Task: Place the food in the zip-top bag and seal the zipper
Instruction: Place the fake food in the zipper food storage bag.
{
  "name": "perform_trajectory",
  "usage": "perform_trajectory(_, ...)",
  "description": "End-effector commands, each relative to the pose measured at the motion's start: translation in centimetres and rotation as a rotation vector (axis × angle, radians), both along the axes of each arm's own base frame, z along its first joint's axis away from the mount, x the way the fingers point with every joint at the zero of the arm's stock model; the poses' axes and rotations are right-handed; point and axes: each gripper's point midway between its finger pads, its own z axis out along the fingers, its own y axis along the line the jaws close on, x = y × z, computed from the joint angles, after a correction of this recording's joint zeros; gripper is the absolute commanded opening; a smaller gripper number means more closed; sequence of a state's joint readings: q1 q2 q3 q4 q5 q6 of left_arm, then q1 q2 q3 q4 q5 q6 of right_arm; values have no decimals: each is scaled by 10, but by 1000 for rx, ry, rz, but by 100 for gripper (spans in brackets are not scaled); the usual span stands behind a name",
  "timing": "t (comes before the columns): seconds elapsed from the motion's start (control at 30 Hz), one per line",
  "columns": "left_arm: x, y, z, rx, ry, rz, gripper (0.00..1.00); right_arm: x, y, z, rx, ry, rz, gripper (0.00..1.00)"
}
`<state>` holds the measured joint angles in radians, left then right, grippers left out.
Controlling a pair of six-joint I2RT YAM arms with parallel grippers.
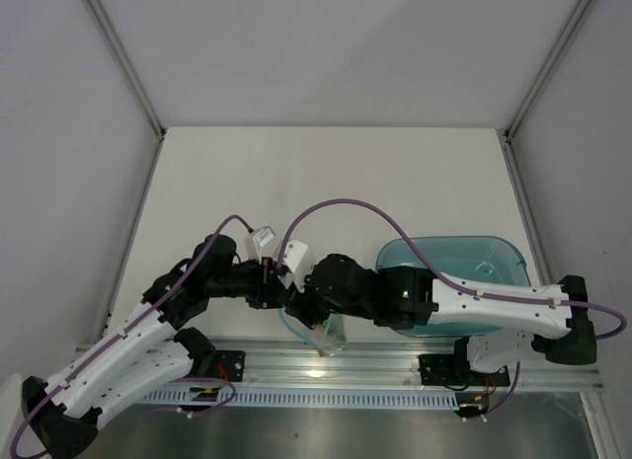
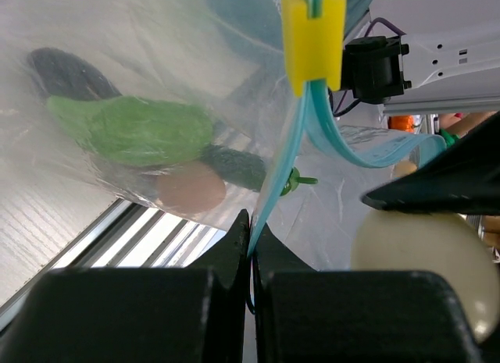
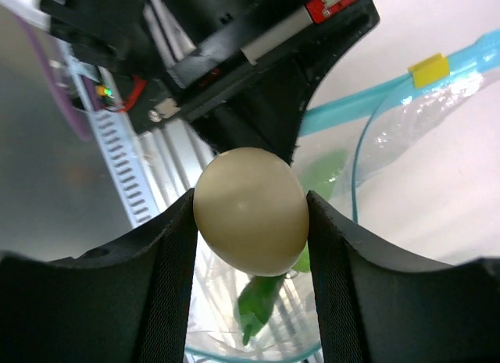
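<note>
My left gripper [image 2: 251,230] is shut on the light blue zipper [image 2: 281,172] of the clear zip-top bag [image 2: 117,35], holding its mouth up. A yellow slider [image 2: 312,35] sits on the strip. Through the plastic I see a light green pepper [image 2: 144,129], a pink egg [image 2: 191,190], a dark green cucumber [image 2: 234,166] and a dark eggplant [image 2: 66,72]. My right gripper [image 3: 250,199] is shut on the cream egg [image 3: 250,211], just above the bag's open mouth [image 3: 355,183], with green food [image 3: 258,300] below. From above, both grippers meet over the bag [image 1: 331,333] at the table's near edge.
A translucent teal tray [image 1: 449,257] stands on the table [image 1: 326,183] to the right, partly under the right arm. A metal rail [image 1: 395,365] runs along the near edge below the bag. White walls enclose the table on both sides and at the back.
</note>
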<state>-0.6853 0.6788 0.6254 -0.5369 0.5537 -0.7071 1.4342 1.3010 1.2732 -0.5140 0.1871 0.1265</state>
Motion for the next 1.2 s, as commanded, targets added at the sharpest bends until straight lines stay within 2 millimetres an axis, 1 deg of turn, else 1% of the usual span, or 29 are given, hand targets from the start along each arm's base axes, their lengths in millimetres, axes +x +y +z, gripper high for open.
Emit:
perform_trajectory(0.0,2,-2,18,-26,-40,-1,1,16,-5,0,-73,-70,-87,4)
perform_trajectory(0.03,2,-2,18,-26,-40,-1,1,17,-6,-2,-88,-76,-97,9)
perform_trajectory(0.1,2,-2,18,-25,-41,0,1,19,-7,-6,-108,-85,-110,13)
perform_trajectory(0.23,3,-1,19,-21,-47,-1,1,20,-12,-14,-146,-88,-120,17)
perform_trajectory(0.3,2,-1,20,-22,-49,-3,1,25,-17,-16,-165,-98,-153,23)
perform_trajectory(0.4,2,-1,21,-24,-51,-3,1,32,-24,-14,-180,-120,-199,27)
perform_trajectory(0.43,2,-1,21,-24,-51,-3,1,34,-26,-14,-188,-122,-210,34)
perform_trajectory(0.47,2,-1,21,-24,-51,-3,1,36,-26,-12,-187,-128,-226,38)
perform_trajectory(0.5,2,-1,22,-25,-53,-1,1,37,-27,-12,-191,-130,-232,47)
perform_trajectory(0.57,2,-1,21,-24,-50,-3,1,41,-28,-13,-201,-144,-257,54)
perform_trajectory(0.6,2,0,19,-22,-48,-1,0,42,-27,-12,-197,-145,-261,61)
perform_trajectory(0.67,1,0,20,-23,-49,-3,1,43,-25,-14,-201,-147,-263,64)
perform_trajectory(0.7,1,0,21,-23,-53,-2,1,43,-23,-13,-194,-145,-264,72)
perform_trajectory(0.77,0,1,19,-18,-50,2,0,42,-21,-11,-183,-142,-259,75)
perform_trajectory(0.8,1,2,19,-18,-53,4,1,41,-19,-8,-169,-141,-257,85)
perform_trajectory(0.83,0,2,19,-17,-54,3,1,41,-18,-6,-159,-137,-254,86)
perform_trajectory(0.93,0,3,19,-17,-54,5,1,37,-14,10,-101,-127,-232,87)
perform_trajectory(1.03,0,2,22,-21,-57,4,1,35,-13,35,-31,-133,-212,86)
perform_trajectory(1.1,1,2,23,-22,-59,6,1,39,-13,55,19,-137,-219,84)
perform_trajectory(1.17,0,2,24,-25,-58,6,1,41,-13,68,53,-116,-211,82)
